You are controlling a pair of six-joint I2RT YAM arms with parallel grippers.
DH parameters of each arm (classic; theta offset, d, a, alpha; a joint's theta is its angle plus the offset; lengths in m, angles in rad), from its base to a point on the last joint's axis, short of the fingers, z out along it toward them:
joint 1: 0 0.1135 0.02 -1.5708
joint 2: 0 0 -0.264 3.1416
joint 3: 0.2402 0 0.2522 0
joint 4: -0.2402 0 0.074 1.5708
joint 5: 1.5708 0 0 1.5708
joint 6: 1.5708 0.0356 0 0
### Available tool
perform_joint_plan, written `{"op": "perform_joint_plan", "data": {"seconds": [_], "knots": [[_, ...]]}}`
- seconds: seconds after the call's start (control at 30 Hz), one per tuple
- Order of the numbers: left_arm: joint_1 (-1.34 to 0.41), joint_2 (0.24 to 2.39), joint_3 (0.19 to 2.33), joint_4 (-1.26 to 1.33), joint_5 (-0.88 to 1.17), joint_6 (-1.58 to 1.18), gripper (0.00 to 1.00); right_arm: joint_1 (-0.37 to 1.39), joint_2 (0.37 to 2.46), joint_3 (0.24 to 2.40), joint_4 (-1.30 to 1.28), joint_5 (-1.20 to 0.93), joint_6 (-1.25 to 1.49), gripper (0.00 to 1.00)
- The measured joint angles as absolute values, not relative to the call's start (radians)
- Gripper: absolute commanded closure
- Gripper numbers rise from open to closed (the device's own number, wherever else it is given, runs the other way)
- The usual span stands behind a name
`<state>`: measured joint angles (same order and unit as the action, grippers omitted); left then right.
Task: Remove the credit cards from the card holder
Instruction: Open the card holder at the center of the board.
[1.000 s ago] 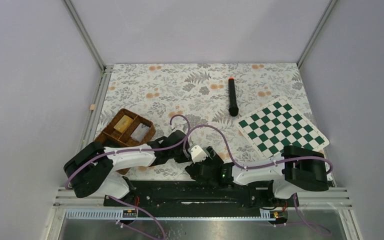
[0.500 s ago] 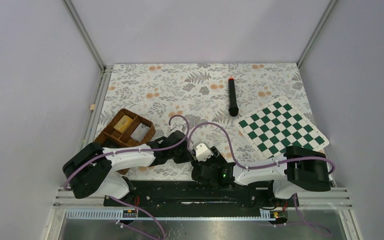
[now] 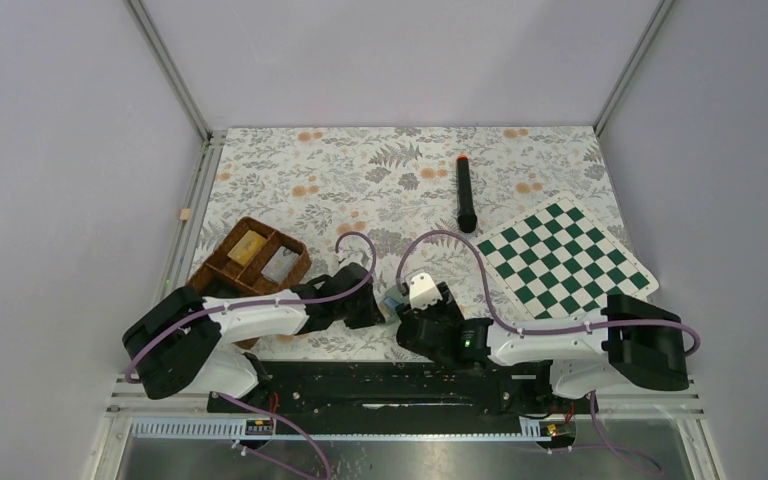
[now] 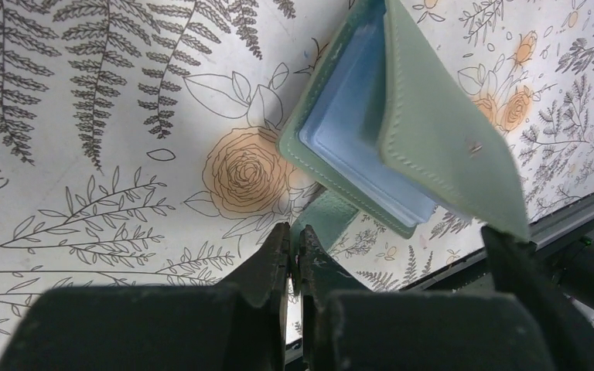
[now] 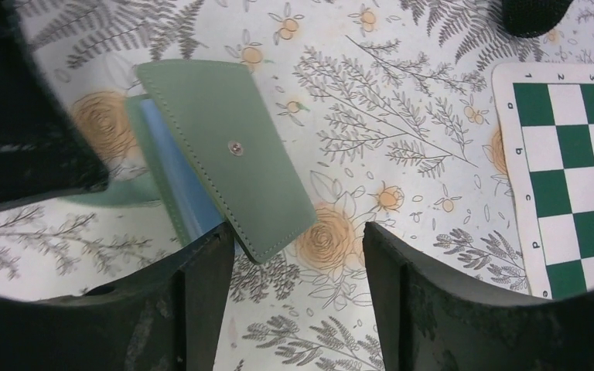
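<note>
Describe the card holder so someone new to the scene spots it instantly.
On the floral table cover, look near the front edge, left of the chessboard, between the left gripper and right gripper. The card holder is the small sage-green bifold there, partly open, showing a light blue inner panel and one metal snap stud.

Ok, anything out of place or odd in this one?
Only small things: a tan bit lies off the floral mat's left edge, and the chessboard sits askew. The card holder is half open, one flap pinched in the left gripper.

Lab robot cell: grey panels [image 3: 50,180], aluminium frame [image 3: 168,70].
</note>
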<state>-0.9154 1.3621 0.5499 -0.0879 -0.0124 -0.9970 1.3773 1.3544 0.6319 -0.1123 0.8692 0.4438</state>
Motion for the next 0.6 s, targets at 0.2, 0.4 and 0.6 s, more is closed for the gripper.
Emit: {"op": "perform_joint_plan", "data": {"seconds": [0.2,0.4,0.6], "knots": [[-0.915,1.351,0.541,-0.09,-0.014,-0.999,1.0,1.287,1.329,0.605,-0.089,0.815,0.456,0.35],[-0.915,1.341,0.54,-0.104,-0.021,-0.999,1.0,1.196,1.288,0.563,-0.039,0.703,0.465,0.37],[-0.915,1.341,0.533,-0.105,-0.022,-0.999,1.0,1.134,1.264,0.518,0.051,0.547,0.451,0.45]]}}
